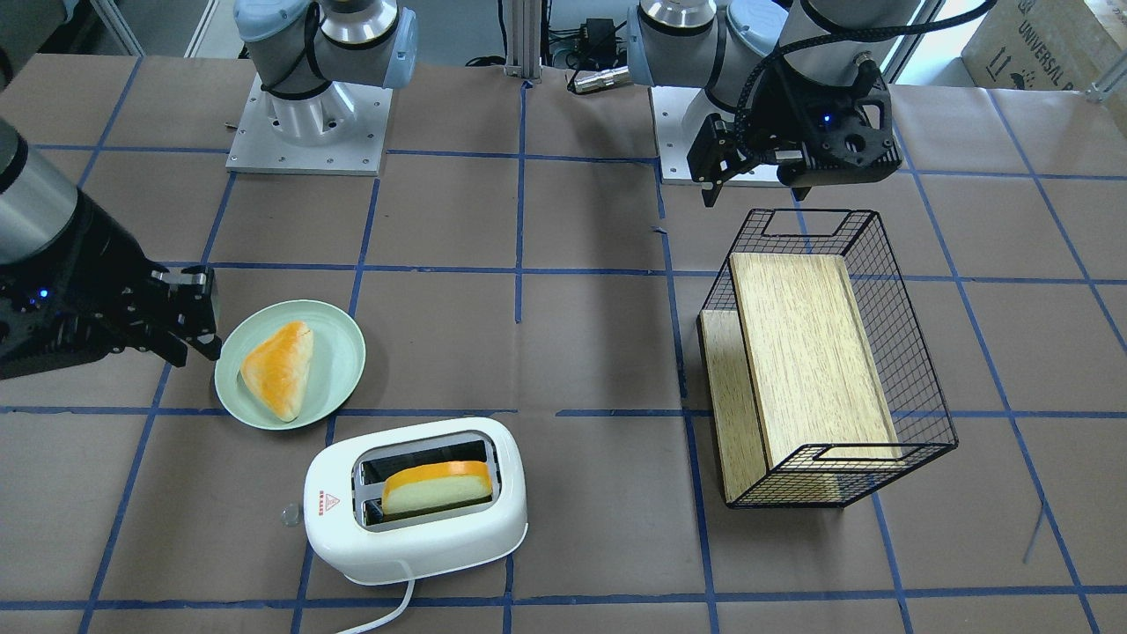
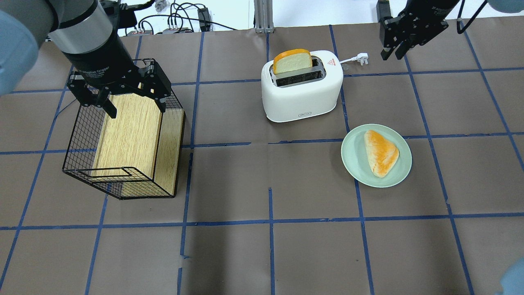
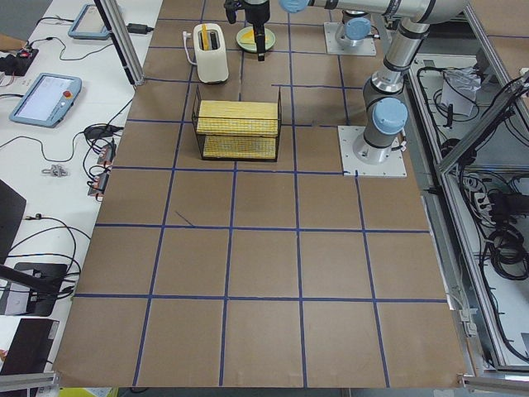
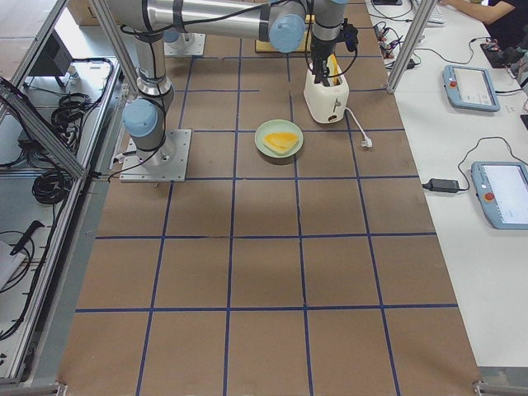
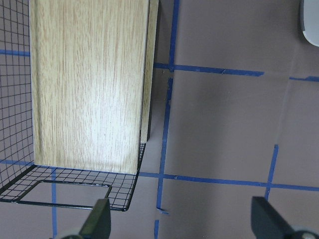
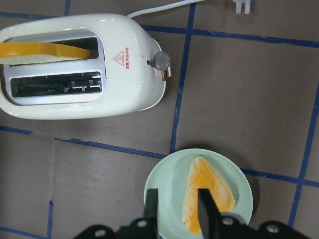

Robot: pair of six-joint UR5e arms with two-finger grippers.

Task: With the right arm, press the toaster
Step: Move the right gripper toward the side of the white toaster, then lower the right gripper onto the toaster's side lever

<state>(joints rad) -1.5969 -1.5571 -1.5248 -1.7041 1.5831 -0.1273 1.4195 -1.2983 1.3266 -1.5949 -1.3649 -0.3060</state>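
- Black fingers of the right gripper sit nearest in my wrist feed, with a narrow gap between them, nothing held and the tips pointing down.
- Under them lies the green plate with a wedge of bread (not my business today).
- Next out is the toaster, upright on the table just past the plate. A toast slice rides high in one slot and the other slot is empty.
- Its grey lever knob juts from the end nearest my gripper. I judge it to be up, so the press is not yet made.
- To do it well I would pinch the fingers together into one blunt tip and centre it over the knob. Then I would push straight down along the lever's track, since any sideways shove could skid or tip so light a body.
- As for pose, the right arm reaches in from its own side with the wrist turned down. It hovers by the plate, well apart from the knob.
- Farthest off, the left gripper hangs spread wide and empty over the wire basket.
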